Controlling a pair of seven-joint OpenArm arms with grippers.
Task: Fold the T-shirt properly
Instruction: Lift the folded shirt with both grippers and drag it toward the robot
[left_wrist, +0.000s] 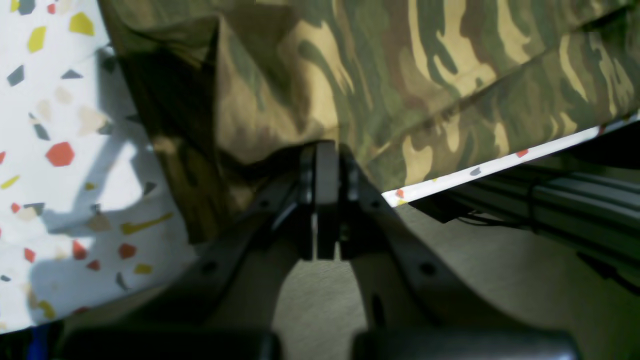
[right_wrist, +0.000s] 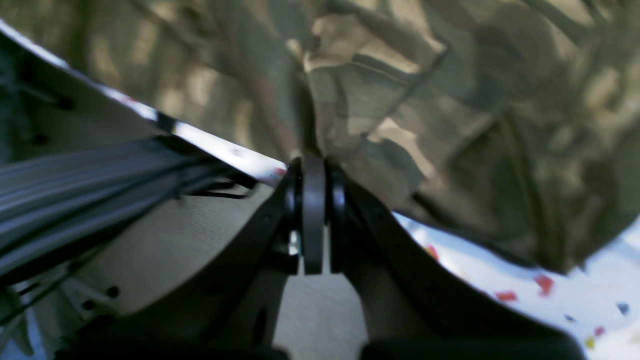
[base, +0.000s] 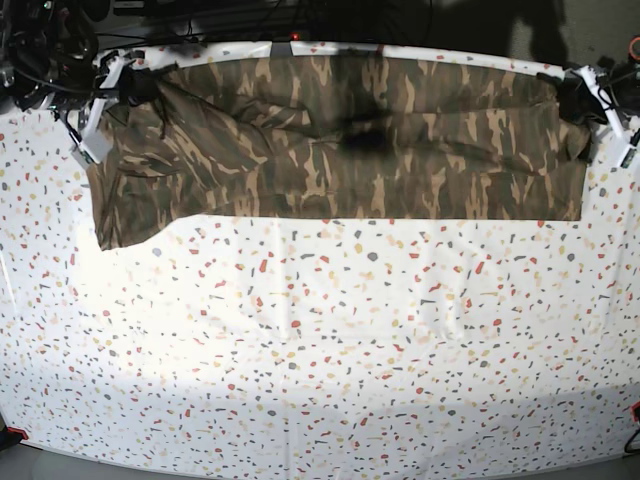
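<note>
Camouflage cloth is filling the far strip of the speckled tablecloth (base: 320, 340): we are seeing the T-shirt (base: 330, 150) lying as a long folded band along the table's far edge, its near edge running straight and one end drooping lower toward the base view's left. We are pinching a corner of the T-shirt with the left gripper (left_wrist: 326, 150), fingers pressed together on a raised fold of fabric right at the table's far edge. We are gripping the opposite end with the right gripper (right_wrist: 314, 162), fingers likewise clamped on bunched cloth beside that same edge. Past the edge, the wrist views are showing a grey frame rail (left_wrist: 575, 200).
</note>
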